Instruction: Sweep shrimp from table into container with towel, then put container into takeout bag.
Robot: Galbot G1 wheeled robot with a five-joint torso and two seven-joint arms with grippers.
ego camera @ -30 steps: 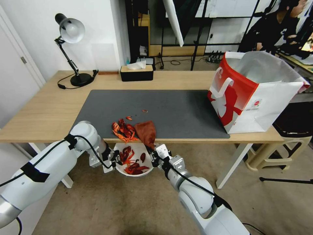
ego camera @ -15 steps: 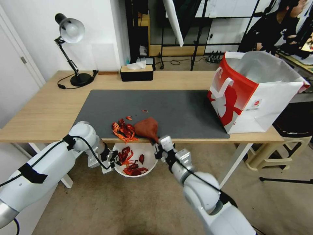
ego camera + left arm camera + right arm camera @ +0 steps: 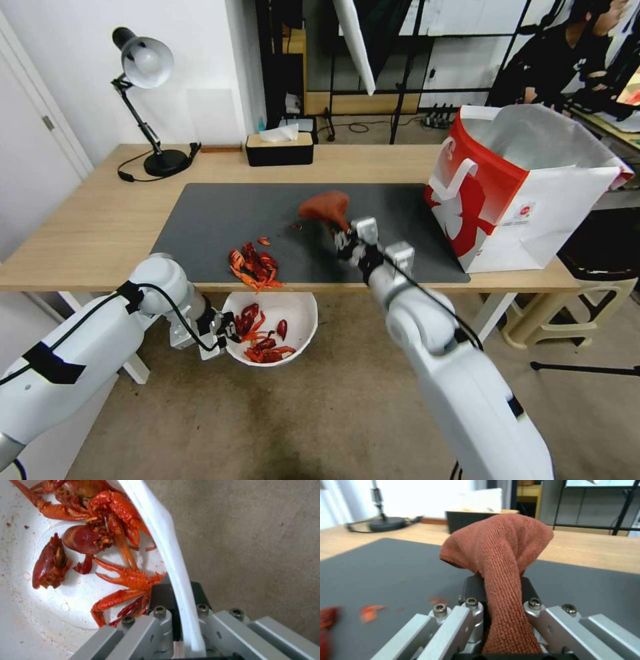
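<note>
Towel (image 3: 325,205) clenched in the right gripper (image 3: 345,235) has lifted from the table (image 3: 80,233) edge to mid-frame, readying another sweep of shrimp (image 3: 253,265). Lower left, left gripper (image 3: 223,328) clamps the container (image 3: 303,320) rim.

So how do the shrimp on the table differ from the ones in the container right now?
The shrimp on the table lie heaped at the mat's near edge, with two stray bits farther back; the shrimp in the container are spread over one side of the white container, held by the left gripper below the table edge. Both are red-orange.
</note>
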